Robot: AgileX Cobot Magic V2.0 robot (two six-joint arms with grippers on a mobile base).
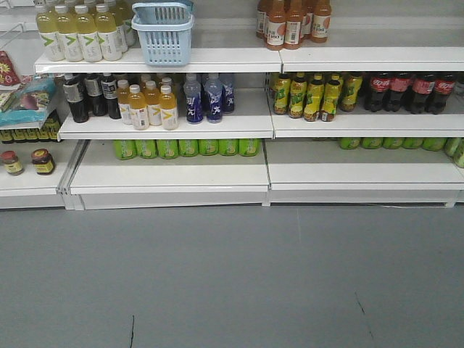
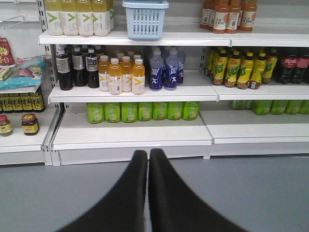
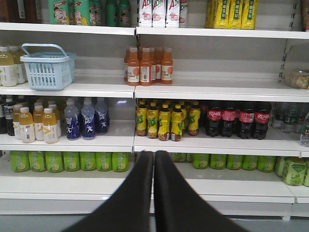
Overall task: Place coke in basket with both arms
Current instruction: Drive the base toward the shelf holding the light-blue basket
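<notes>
Left claw (image 2: 147,153) and right claw (image 3: 153,155) were pressed together, empty; the basket (image 3: 46,72) looked light and stiff, best taken at its rim.

A shop: white tiered shelves (image 1: 174,172) stocked with rows of identical drink bottles (image 1: 168,109), a shopping basket (image 1: 164,40) at eleven o'clock.

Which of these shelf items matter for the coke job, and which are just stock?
Job: basket; left end effector; right end effector, both shut. Coke: the dark cola bottles.
Stock: blue bottles; green drinks; jars.
</notes>
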